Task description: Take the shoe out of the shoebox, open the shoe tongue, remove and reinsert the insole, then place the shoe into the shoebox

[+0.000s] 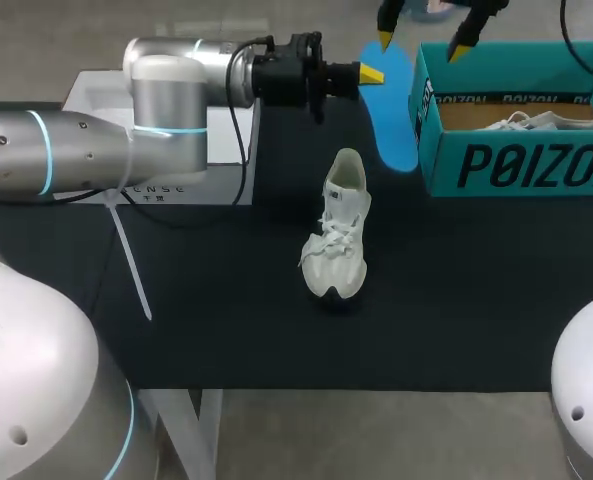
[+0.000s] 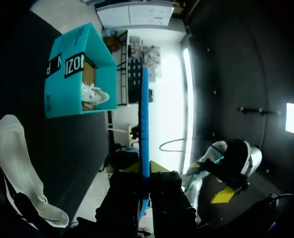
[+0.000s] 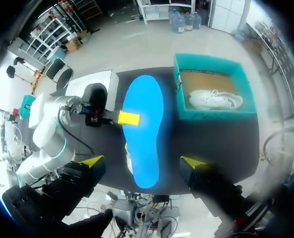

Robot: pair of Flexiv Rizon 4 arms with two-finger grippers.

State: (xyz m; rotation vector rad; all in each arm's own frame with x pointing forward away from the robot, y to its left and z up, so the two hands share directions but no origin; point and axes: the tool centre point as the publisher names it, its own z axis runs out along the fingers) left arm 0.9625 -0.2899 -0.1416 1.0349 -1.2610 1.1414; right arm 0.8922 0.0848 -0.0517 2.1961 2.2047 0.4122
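Insole, head view: the blue foam insole [image 1: 396, 115] hangs over the far part of the black table top [image 1: 226, 330], just left of the teal cardboard shoebox [image 1: 521, 165]. Its long axis runs far to near.
Left gripper, head view: the left gripper [image 1: 372, 75] pinches the insole's left edge, toward its far end.
Right gripper, head view: the right gripper [image 1: 422, 42] hovers farther back, near the shoebox's left wall, with its fingers spread and touching nothing.
Shoe, head view: the white lace-up running shoe [image 1: 338, 230] stands upright mid-table, heel far and toe near. It lies near and left of the insole, well apart from both grippers.
Box contents, head view: a second white shoe [image 1: 546, 122] lies inside the shoebox.
Insole, left wrist view: it is seen edge-on, clamped between the two yellow tips and running straight out ahead of them.
Shoe, left wrist view: it sits on the table beside the gripper, not touching it.
Insole, right wrist view: it lies ahead of the wide-open fingers with its broad face up, its long axis crossing the line between the tips. There is no contact.
Shoe, right wrist view: it is almost wholly hidden behind the insole.
Coming move: the right gripper taking the insole from the left looks next. The left arm already holds the insole and the open right gripper must come over its far end to grip it.
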